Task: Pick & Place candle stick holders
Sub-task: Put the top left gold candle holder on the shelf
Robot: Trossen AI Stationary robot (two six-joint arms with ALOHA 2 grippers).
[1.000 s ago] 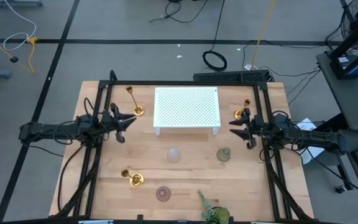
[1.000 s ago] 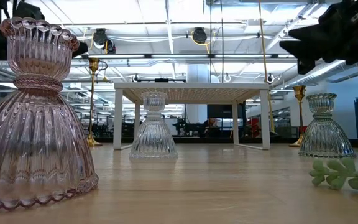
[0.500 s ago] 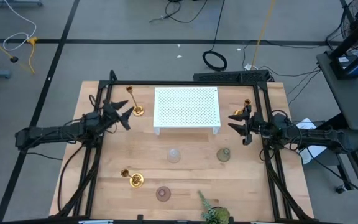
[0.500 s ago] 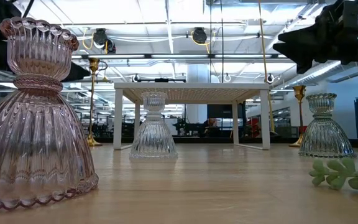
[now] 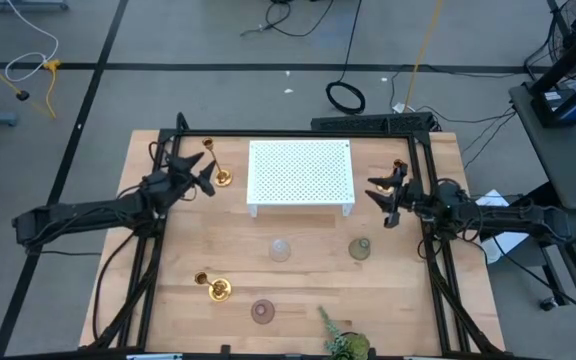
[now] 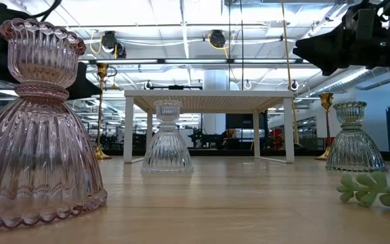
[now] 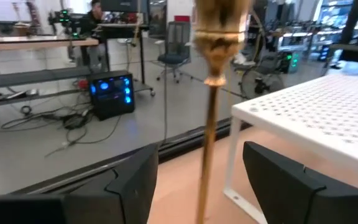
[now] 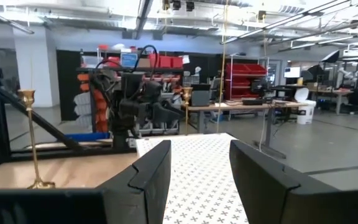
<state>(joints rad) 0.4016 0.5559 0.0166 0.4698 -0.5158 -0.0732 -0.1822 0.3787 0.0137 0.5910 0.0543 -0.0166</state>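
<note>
Reaching toward the far-left gold candlestick (image 5: 215, 165), the left tool (image 5: 200, 178) has its fingers spread apart, the stem (image 7: 206, 143) standing between them, not touching. Right tool (image 5: 385, 195), fingers also apart, hangs beside the far-right gold candlestick (image 5: 397, 172), next to the white perforated stand (image 5: 301, 176). Third gold candlestick (image 5: 214, 288) stands at the near left of the surface (image 5: 398, 300). Clear glass holder (image 5: 281, 249) and green one (image 5: 360, 248) sit mid-surface; pink one (image 5: 262, 312) near the front edge, by the leafy sprig (image 5: 340, 340).

The stand (image 5: 300, 176) sits mid-table at the back, a candlestick (image 5: 215, 163) left of it, another (image 5: 396, 176) right.
</note>
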